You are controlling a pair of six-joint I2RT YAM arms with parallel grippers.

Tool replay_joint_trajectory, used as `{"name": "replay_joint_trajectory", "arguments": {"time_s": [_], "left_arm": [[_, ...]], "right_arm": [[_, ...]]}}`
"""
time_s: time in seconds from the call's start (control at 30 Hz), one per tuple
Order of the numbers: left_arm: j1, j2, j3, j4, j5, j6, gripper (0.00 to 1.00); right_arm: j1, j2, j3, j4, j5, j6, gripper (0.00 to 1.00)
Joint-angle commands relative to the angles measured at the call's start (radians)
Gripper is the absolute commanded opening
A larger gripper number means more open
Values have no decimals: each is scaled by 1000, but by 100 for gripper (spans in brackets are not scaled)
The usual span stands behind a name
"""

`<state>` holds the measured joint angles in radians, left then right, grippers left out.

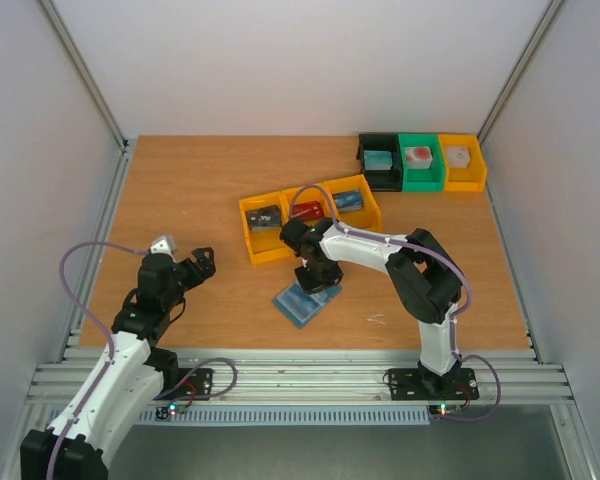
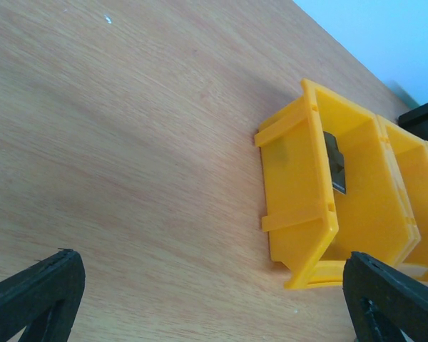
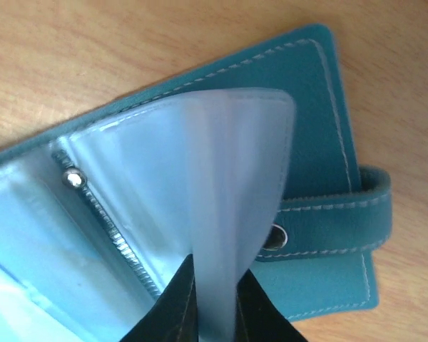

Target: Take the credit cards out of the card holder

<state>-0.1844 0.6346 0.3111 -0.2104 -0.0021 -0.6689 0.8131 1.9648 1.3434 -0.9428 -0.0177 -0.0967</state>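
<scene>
Between the right gripper's [image 3: 215,299] fingers, a clear sleeve [image 3: 228,178] is clamped tight and stands up off the open card holder [image 3: 321,107], which lies flat on the table [image 1: 180,200] right beneath. The leaf looks empty, with no card showing through. Just beyond the gripper, the yellow bins [image 1: 280,235] hold a dark grey card [image 1: 265,216], a red card [image 1: 306,209] and a blue card [image 1: 350,200].

My read: ease the leaf straight up from the spine, because a hard tug would drag the whole wallet. The strap [image 3: 342,221] pokes out to the gripper's right, so stay off it. The bins crowd the far side, while bare wood opens on the near side and to the right.

The left gripper [image 2: 214,296] hangs spread wide, well apart, holding nothing.
</scene>
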Motion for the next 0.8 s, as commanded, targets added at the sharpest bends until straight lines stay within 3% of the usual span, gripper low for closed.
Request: {"name": "replay_joint_trajectory", "arguments": {"time_s": [0.0, 0.23, 0.47, 0.77], "left_arm": [[5, -17, -12, 79, 47, 16, 99], [5, -50, 5, 188, 274, 70, 99], [-2, -13, 95, 431, 725, 157, 98], [-19, 71, 215, 509, 894, 153, 99]], "right_arm": [[-2, -43, -1, -14, 5, 29, 2], [-2, -242, 80, -68, -35, 32, 1], [-2, -448, 184, -19, -39, 33, 1], [-2, -554, 281, 180, -235, -84, 1]]}}
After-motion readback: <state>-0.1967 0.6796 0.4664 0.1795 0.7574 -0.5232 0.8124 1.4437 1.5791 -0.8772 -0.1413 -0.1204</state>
